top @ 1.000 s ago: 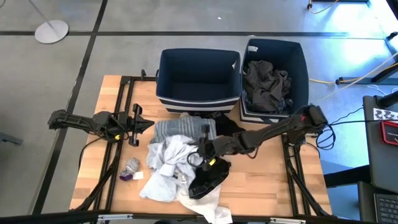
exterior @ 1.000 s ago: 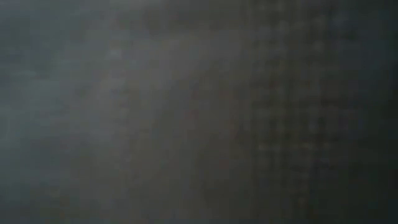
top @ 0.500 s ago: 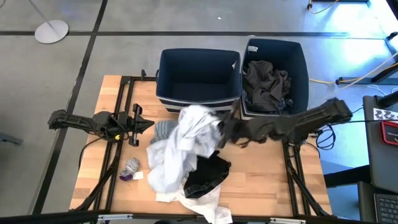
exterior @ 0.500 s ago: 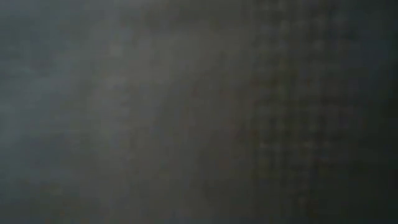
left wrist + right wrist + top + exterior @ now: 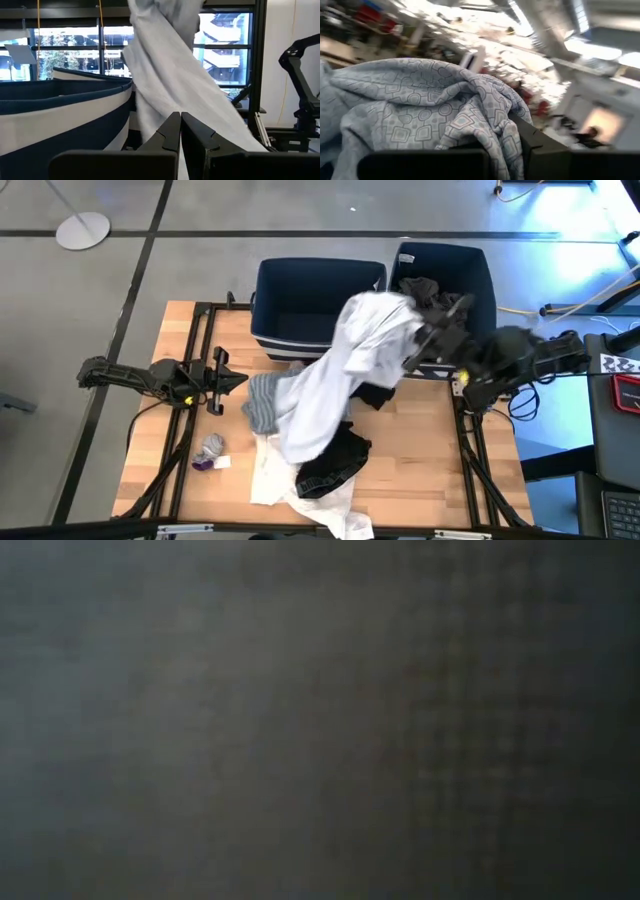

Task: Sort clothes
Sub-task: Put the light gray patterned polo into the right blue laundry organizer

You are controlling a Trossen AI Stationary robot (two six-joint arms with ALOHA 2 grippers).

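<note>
low view: nothing but dark grey blur with a faint weave, as if cloth covers the lens; no object can be made out there.

right tool (image 5: 420, 345) plainly visible in the high view just right of the white garment (image 5: 340, 370) it carries; its fingers (image 5: 540, 145) show only as dark edges in its wrist view, pinched on pale cloth with a printed square pattern (image 5: 425, 115). background there is streaked and unreadable.

white garment is lifted, its top bunched above the gap between the left bin (image 5: 300, 305) and right bin (image 5: 480, 280), its tail trailing down to the pile on the surface (image 5: 420, 460). it covers part of the left bin's front edge. the right bin holds dark grey clothes (image 5: 425, 288), partly covered by the arm.

still on the surface: grey striped top (image 5: 265, 400), half under the white tail; black item (image 5: 335, 460); another white piece (image 5: 320, 500), cut off at the frame's lower edge; small grey bundle (image 5: 212, 448) off to the left, what it is unclear.

left tool (image 5: 235, 380) rests at the surface's left side, fingers (image 5: 172, 132) pressed together, holding nothing; its wrist view shows the striped bin base (image 5: 65, 120) and the hanging white garment (image 5: 170, 75).

change from a second ago: the right tool was low in the pile near the black item; it has since risen and swung toward the bins, drawing the white garment up. left arm has not moved.
</note>
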